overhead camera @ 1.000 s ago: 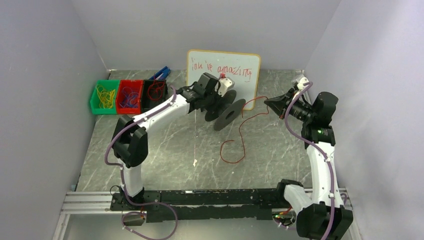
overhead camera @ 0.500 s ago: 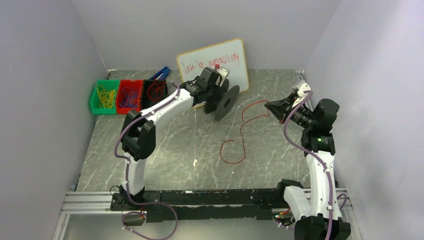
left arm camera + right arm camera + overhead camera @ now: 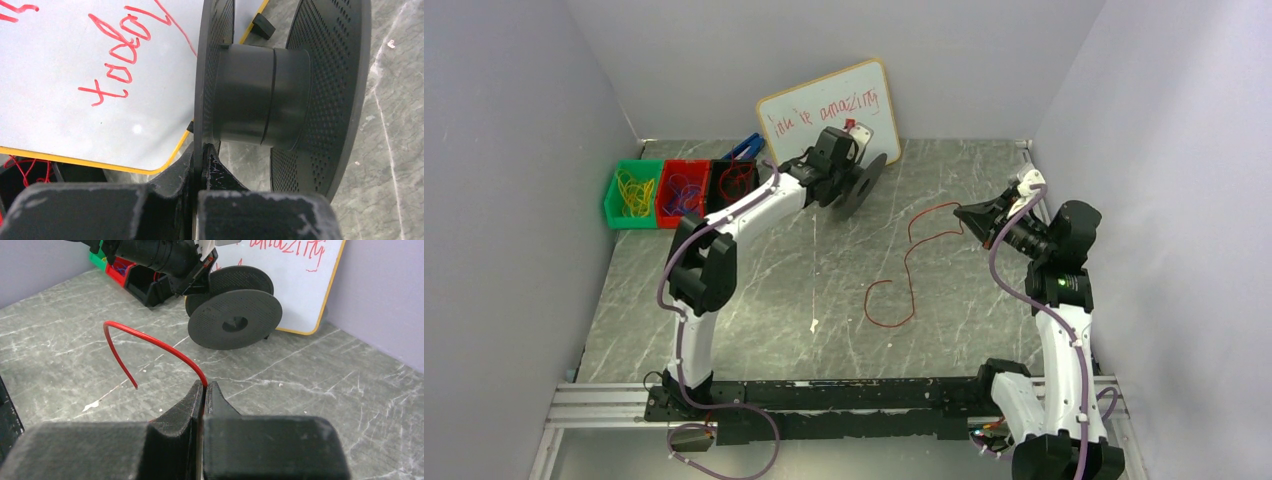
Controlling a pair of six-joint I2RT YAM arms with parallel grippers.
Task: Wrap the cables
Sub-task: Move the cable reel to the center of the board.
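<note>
The red cable lies in loose curls on the grey table, right of centre. My right gripper is shut on it near one end. In the right wrist view the cable arches up out of the closed tips of the right gripper and ends free above the table. My left gripper holds a black perforated spool at the back, up against the whiteboard. In the left wrist view the left gripper is shut on the edge of one flange of the spool. No cable is on the hub.
A yellow-framed whiteboard with red writing leans tilted at the back wall, behind the spool. Green, red and black bins holding wire loops stand at the back left, with a blue object behind them.
My left arm has carried the spool back and to the left, and the whiteboard has shifted left and tilted with it. The right gripper and the cable have barely moved.
</note>
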